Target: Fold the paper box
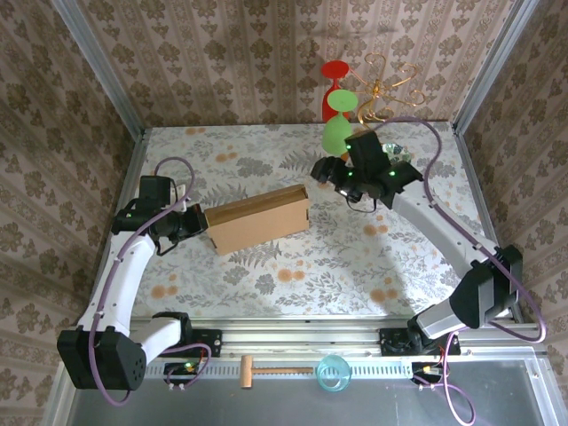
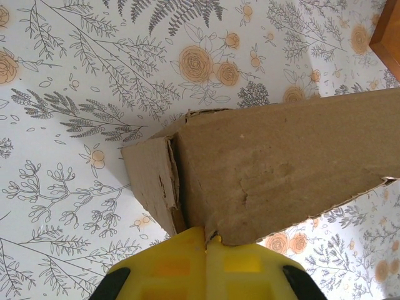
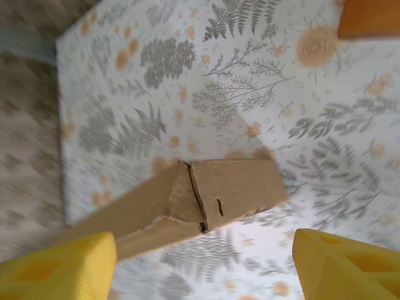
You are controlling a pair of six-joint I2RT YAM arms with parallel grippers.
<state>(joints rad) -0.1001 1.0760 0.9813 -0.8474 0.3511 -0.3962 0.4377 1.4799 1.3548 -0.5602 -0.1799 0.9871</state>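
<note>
Notes one wooden mallet [image 1: 271, 370] and one clear blue cup [image 1: 333, 373] on the near ledge [image 1: 497, 395]; one gilt wire stand [image 1: 390, 89] at the far edge; one orange-brown board [image 3: 369, 15] on the floral cloth [image 1: 399, 257]. Finds one brown corrugated paper box [image 1: 257, 219] mid-table, left of centre. Finds left gripper [image 2: 206, 240] pinched shut on its left end, right gripper [image 3: 200, 250] gaping, empty, apart.

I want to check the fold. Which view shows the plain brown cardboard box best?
Top external: the whole plain brown cardboard box is visible there. Left wrist gives one corner close up; right wrist, one blurred end.
</note>
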